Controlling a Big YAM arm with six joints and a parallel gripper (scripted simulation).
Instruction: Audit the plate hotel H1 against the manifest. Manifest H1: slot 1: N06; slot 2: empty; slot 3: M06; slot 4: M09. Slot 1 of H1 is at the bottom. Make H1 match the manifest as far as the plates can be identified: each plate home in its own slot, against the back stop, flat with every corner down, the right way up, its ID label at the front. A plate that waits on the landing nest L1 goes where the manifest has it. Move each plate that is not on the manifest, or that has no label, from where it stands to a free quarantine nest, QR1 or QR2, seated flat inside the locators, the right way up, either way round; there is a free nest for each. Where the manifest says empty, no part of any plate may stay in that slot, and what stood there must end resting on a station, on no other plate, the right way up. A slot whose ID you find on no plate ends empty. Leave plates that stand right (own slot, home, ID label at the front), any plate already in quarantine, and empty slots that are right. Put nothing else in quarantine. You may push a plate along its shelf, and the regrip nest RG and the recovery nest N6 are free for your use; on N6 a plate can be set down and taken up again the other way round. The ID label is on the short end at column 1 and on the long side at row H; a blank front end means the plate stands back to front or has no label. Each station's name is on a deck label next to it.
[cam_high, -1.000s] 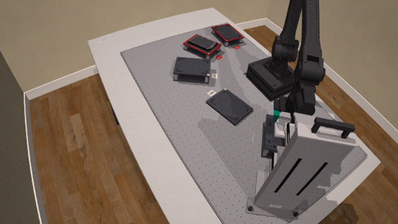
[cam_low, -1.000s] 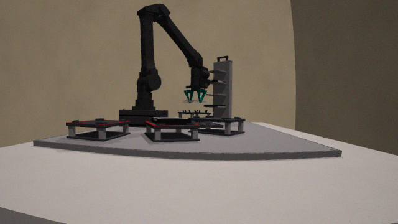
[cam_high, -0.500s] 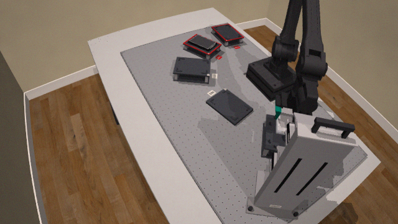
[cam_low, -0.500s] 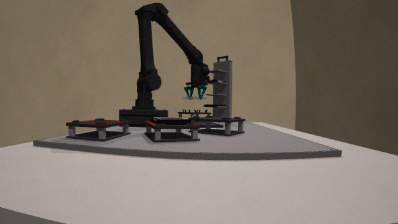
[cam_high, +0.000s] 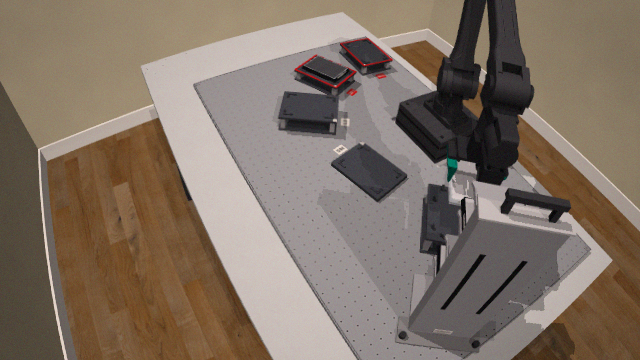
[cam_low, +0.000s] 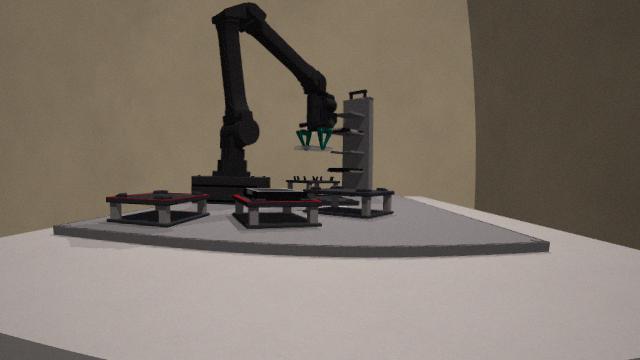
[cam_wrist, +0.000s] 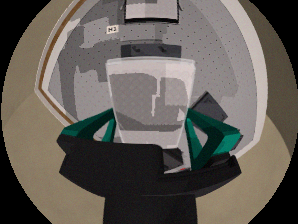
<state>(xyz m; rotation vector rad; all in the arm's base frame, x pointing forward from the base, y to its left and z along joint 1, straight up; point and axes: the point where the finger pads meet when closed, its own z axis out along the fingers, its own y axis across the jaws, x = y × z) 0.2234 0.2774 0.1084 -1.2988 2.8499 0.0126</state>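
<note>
The arm (cam_low: 280, 47) arches up from its base and bends down, wrist pointing at the desk (cam_high: 210, 165). The jaws grasp a clear plate (cam_wrist: 152, 99) by its long sides, level, in the air just before the shelf tower (cam_low: 361, 145). Farther off, a red-rimmed stand (cam_high: 301, 73) carries a dark plate (cam_high: 327, 67).

A pale translucent plate (cam_wrist: 149, 99) hung level mid-frame, just before the grey hotel H1 (cam_high: 500, 240); a dark plate (cam_high: 327, 67) lay in a red-rimmed nest (cam_high: 320, 81) at upper centre
</note>
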